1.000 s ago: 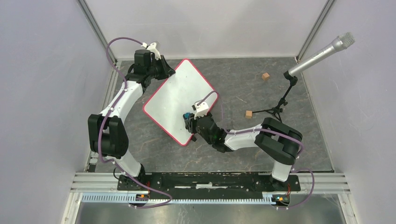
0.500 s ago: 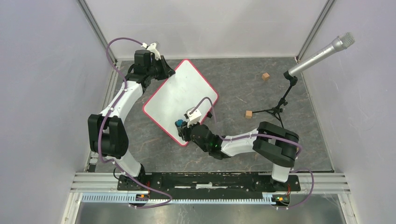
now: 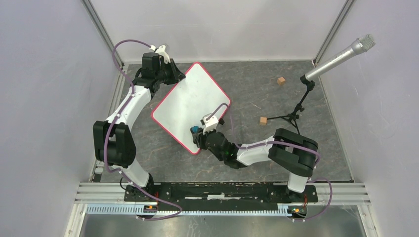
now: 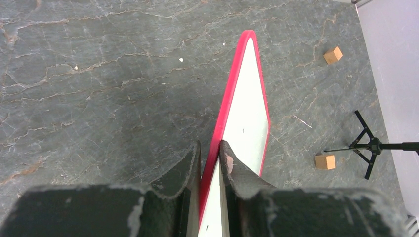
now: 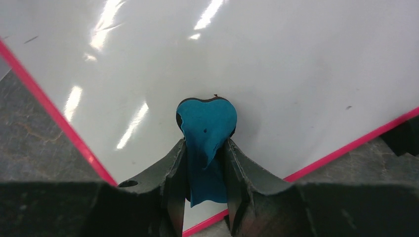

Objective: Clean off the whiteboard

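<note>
One whiteboard (image 3: 190, 101), left of centre on table, rim clamped in left gripper (image 4: 210, 157). Right gripper (image 5: 205, 148) presses one gripped blue eraser (image 5: 207, 118) on it. Two wooden cubes (image 3: 280, 81) (image 3: 263, 121) lie apart.

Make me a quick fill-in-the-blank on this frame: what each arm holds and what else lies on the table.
1. The left end effector is shut on the whiteboard, gripping its thin ____ rim.
2. The right end effector holds a blue eraser against the board's ____ face.
3. ____ small wooden cubes lie on the table.
4. The microphone on its tripod stands at the table's ____ side.

Missing words: red; white; Two; right
</note>
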You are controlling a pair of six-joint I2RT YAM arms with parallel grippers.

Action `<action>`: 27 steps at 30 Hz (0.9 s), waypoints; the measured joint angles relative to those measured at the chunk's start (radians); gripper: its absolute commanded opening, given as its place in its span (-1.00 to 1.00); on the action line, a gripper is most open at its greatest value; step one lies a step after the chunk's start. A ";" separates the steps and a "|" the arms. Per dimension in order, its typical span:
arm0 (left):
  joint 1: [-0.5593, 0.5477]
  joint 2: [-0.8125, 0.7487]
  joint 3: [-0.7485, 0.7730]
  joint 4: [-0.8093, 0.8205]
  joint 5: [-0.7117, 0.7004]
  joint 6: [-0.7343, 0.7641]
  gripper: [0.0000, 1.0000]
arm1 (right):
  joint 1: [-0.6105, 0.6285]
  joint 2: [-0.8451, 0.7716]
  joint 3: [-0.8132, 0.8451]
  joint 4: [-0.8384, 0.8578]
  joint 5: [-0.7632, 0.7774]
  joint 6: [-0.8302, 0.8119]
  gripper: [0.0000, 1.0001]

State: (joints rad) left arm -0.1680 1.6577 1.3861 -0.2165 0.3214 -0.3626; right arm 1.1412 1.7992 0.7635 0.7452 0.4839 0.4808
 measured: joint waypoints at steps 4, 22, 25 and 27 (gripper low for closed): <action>0.000 0.000 0.000 -0.001 0.000 0.000 -0.60 | 0.052 0.001 0.014 0.014 -0.011 -0.060 -0.27; 0.000 0.000 0.000 -0.005 -0.001 0.000 -0.60 | -0.222 -0.058 -0.070 0.031 -0.145 -0.048 -0.27; 0.000 0.000 0.000 -0.005 -0.001 0.000 -0.60 | -0.185 -0.028 -0.026 0.008 -0.174 -0.060 -0.26; 0.000 0.000 0.000 -0.005 -0.002 0.000 -0.60 | -0.148 -0.019 0.009 -0.007 -0.177 -0.088 -0.26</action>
State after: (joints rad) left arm -0.1677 1.6573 1.3861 -0.2211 0.3195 -0.3626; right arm 0.9932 1.7805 0.7727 0.7383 0.3069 0.3927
